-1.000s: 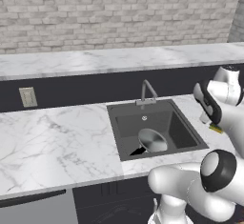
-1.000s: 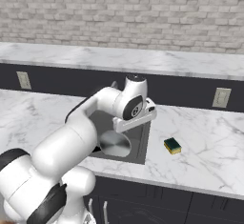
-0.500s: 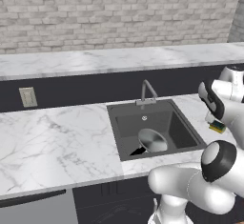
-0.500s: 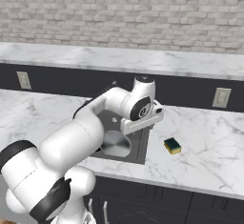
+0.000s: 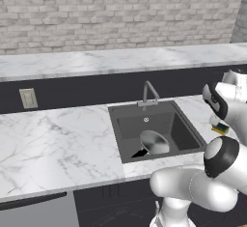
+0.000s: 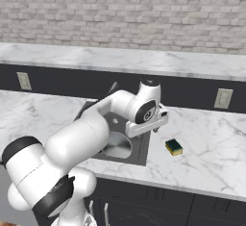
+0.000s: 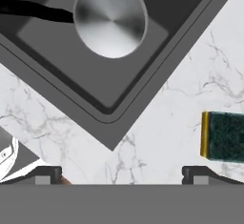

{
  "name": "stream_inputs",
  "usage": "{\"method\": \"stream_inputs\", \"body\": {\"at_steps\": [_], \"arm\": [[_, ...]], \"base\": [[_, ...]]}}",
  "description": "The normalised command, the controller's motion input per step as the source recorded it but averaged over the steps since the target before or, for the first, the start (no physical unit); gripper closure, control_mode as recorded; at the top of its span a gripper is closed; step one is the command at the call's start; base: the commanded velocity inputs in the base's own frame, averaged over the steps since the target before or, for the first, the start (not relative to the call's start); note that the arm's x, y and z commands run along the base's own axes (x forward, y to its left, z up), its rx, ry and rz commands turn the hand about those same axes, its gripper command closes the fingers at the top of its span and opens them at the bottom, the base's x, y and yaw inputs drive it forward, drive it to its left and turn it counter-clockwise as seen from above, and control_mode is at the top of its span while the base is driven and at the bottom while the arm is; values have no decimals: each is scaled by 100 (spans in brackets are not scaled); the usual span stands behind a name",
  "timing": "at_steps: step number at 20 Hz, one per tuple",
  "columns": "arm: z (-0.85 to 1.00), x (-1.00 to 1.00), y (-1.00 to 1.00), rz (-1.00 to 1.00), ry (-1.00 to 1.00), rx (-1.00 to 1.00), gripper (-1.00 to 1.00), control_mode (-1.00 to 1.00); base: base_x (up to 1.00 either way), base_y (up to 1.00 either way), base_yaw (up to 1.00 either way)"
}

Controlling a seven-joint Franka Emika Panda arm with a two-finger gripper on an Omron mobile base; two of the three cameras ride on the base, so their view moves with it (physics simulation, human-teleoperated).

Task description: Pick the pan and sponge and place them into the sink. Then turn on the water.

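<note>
The marble counter runs across the scene, with the sink recessed near its front edge. The pan already lies inside the sink, on the basin floor with its black handle pointing toward the front left corner; the faucet stands at the back rim and no water runs. So the pan step looks done and the sponge step is in hand. The sponge rests on the counter just right of the sink, near the front edge.

The arm reaches forward over the sink's right rim, wrist bent down so the hand looks at the counter. The gripper hangs above bare marble between sink corner and sponge, its fingers spread wide and empty.

Next, I judge, it must shift right over the sponge, then descend and pinch.
</note>
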Motion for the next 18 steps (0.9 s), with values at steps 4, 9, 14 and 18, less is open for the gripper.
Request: {"method": "stream_inputs", "body": {"at_steps": [4,9,14,18], "arm": [[-14,3,-13,0,0,0,-100,-100],[-9,1,-15,0,0,0,-100,-100],[-10,1,-16,0,1,0,-100,-100],[-14,6,-13,0,3,-1,-100,-100]], "base": [[0,0,0],[0,0,0],[0,0,0],[0,0,0]]}}
